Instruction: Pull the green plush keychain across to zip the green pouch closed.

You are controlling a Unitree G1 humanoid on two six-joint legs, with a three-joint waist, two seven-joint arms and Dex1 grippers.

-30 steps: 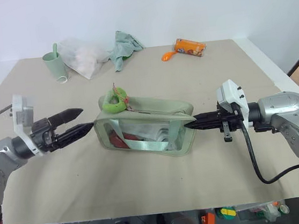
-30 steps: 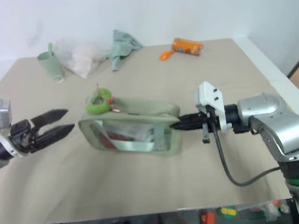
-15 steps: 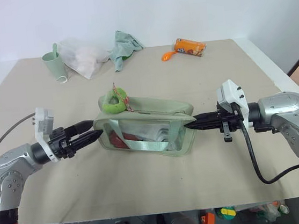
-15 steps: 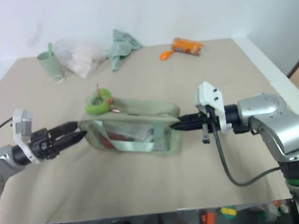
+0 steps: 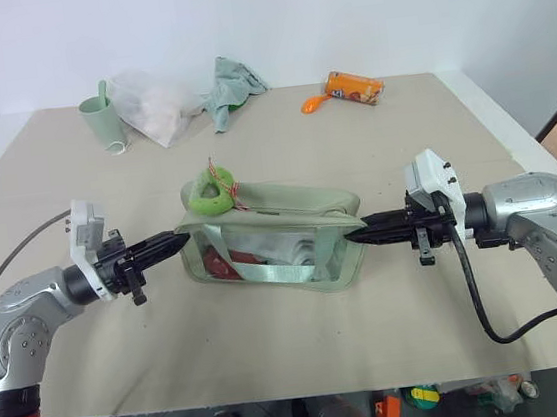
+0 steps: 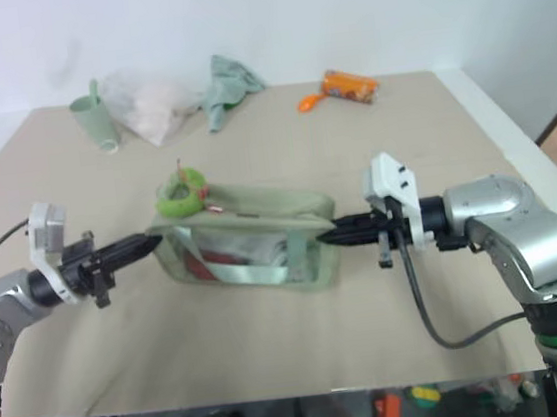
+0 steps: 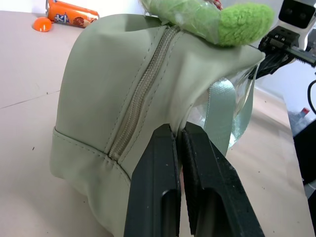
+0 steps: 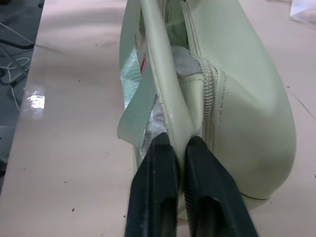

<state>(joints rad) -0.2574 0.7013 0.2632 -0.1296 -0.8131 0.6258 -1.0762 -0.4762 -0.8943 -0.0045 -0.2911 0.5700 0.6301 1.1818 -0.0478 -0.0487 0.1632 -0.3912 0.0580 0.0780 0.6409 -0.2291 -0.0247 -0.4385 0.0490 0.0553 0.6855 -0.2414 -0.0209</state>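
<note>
1. Pouch [image 5: 271, 234] lies mid-worktop [image 5: 303, 336], with the plush keychain [image 5: 212, 190] on its top at the 9 o'clock end.
2. Left pincer [image 5: 179, 239], spread a second ago, has come in and now pinches the pouch's 9 o'clock end; right pincer [image 5: 352, 236] is still pressed on the 3 o'clock end fabric. The pouch looks anchored, the pull not begun.
3. Count: one pouch, one keychain, two pincers.
</note>
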